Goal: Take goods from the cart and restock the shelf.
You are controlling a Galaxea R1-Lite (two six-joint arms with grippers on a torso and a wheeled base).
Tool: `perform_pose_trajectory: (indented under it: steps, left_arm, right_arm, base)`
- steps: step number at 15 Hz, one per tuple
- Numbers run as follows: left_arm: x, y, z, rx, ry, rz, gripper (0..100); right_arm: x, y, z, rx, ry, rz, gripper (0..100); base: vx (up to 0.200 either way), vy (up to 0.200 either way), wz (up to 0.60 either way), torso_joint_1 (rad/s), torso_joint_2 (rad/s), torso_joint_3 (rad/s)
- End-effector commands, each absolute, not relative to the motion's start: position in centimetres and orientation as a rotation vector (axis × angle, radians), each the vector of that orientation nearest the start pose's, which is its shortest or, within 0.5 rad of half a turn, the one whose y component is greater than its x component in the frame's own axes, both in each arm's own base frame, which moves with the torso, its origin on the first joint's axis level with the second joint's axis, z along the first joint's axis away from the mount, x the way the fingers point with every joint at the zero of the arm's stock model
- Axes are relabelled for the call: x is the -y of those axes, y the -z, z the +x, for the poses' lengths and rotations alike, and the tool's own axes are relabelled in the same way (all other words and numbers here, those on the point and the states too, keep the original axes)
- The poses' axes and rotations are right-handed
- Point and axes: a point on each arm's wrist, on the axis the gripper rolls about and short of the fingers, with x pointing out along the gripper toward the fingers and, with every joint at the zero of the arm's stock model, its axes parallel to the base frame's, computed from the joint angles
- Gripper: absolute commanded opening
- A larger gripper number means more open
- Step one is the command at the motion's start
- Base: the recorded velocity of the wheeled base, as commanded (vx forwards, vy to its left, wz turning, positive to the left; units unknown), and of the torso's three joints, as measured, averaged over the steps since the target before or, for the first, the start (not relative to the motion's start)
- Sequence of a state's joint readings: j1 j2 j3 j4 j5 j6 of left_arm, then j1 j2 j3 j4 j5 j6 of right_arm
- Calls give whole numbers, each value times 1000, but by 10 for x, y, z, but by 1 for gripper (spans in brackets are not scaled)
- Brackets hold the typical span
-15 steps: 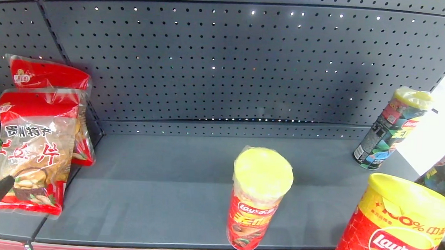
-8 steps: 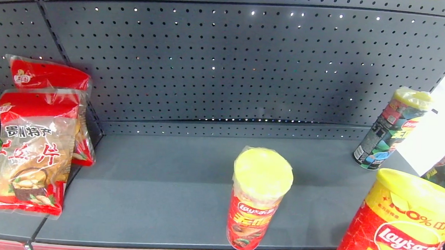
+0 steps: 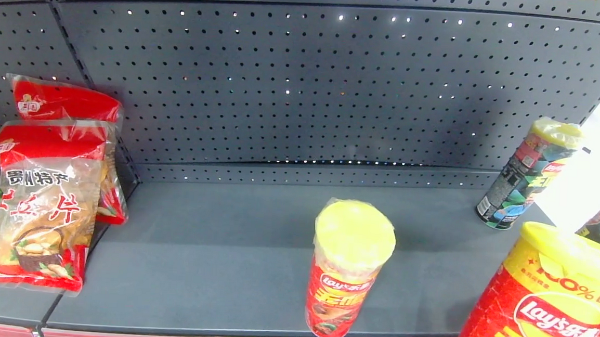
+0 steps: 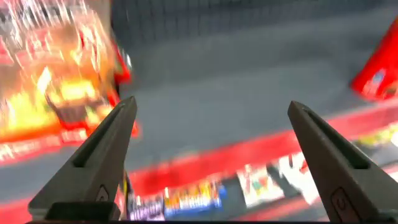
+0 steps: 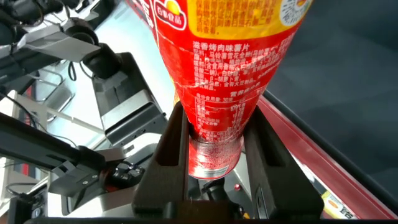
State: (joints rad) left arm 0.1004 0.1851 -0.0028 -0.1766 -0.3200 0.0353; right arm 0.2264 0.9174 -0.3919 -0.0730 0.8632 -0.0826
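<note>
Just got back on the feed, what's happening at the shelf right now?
The right pincer is shut on the bottom of a red chip can, holding it by the shelf's front right edge. The left pincer is open and empty, low in front of the shelf near the snack bags. Another red can stands on the shelf.

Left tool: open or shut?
Open. The left tool has its fingers spread wide apart with nothing between them; the shelf shows through the gap.
</note>
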Motion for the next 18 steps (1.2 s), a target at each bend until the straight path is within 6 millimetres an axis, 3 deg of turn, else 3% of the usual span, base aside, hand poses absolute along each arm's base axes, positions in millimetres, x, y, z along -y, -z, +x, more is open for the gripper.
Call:
perform_pose_trajectory:
  steps: [1, 2, 12, 18]
  left_arm:
    - [6, -89, -16, 26, 111, 55, 100]
    - [0, -81, -16, -63, -133, 63, 100]
    - [2, -77, -16, -91, -77, -1, 100]
    - [0, -76, -23, -2, 0, -2, 100]
  right_arm:
    - [-36, -176, 85, -395, -1081, 73, 0]
    - [-36, -176, 84, -395, -1077, 74, 0]
    - [-36, -177, 85, -389, -1074, 72, 0]
    - [-40, -192, 101, -378, -1063, 66, 0]
  base:
    - [0, 0, 0, 0, 0, 0]
    - [0, 0, 0, 0, 0, 0]
    - [0, 0, 0, 0, 0, 0]
    - [0, 0, 0, 0, 0, 0]
